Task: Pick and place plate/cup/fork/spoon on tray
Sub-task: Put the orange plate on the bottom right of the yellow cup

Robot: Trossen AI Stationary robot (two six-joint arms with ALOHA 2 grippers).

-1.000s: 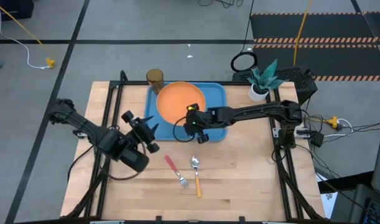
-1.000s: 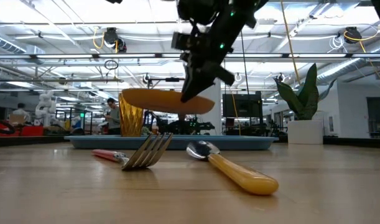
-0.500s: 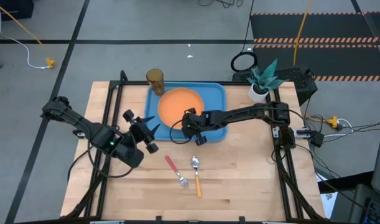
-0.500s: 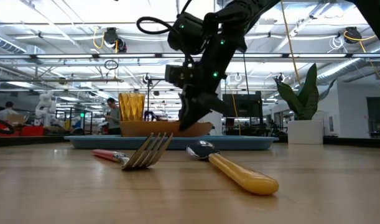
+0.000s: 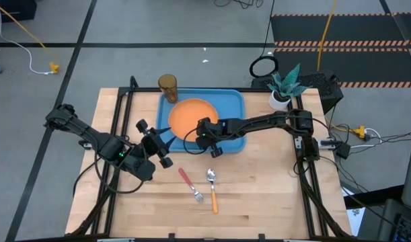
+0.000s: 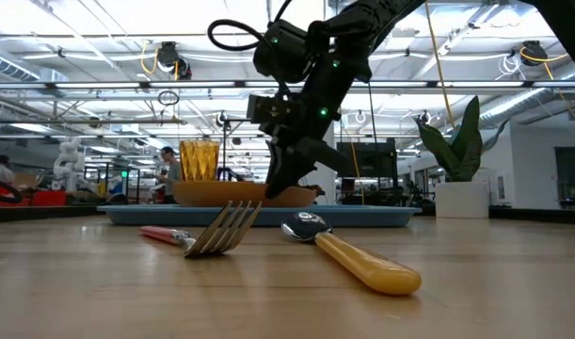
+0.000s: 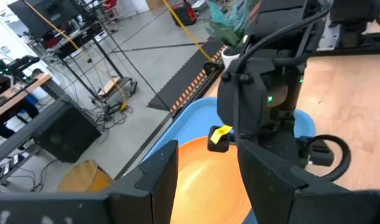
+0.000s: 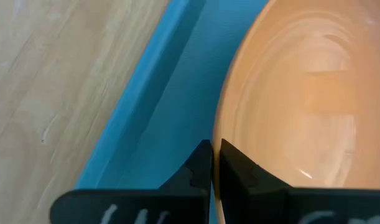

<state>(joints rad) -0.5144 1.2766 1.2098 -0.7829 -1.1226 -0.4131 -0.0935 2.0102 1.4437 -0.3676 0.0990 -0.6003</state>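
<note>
The orange plate (image 5: 190, 114) lies low in the light-blue tray (image 5: 235, 101), toward its left end, with my right gripper (image 5: 202, 129) shut on its near-right rim. My left gripper (image 5: 159, 143) is open and empty, above the table just left of the tray's near-left corner; its own view (image 7: 208, 186) looks across the plate at the right gripper. The amber cup (image 5: 167, 85) stands upright in the tray at its far-left corner. The red-handled fork (image 5: 190, 184) and the orange-handled spoon (image 5: 212, 189) lie flat on the table, side by side, nearer than the tray. My right gripper pinches the plate's rim (image 8: 219, 134) between its two fingers, one finger on the plate's inner side and one on the outer side over the tray's floor. The fingers slant down from the table's right. The plate (image 6: 240, 193) sits about level, down at the tray's rim.
A potted plant (image 5: 282, 87) stands at the table's far right corner. The tray's right half (image 5: 232, 138) is bare. Bare wood lies on both sides of the fork and spoon. People show far off in the room behind (image 6: 171, 169).
My right gripper has gone down and a little toward the table's left with the plate, staying shut on it. The plate, lifted clear above the tray a second ago, is now down in the tray. It has barely moved in the last half second.
</note>
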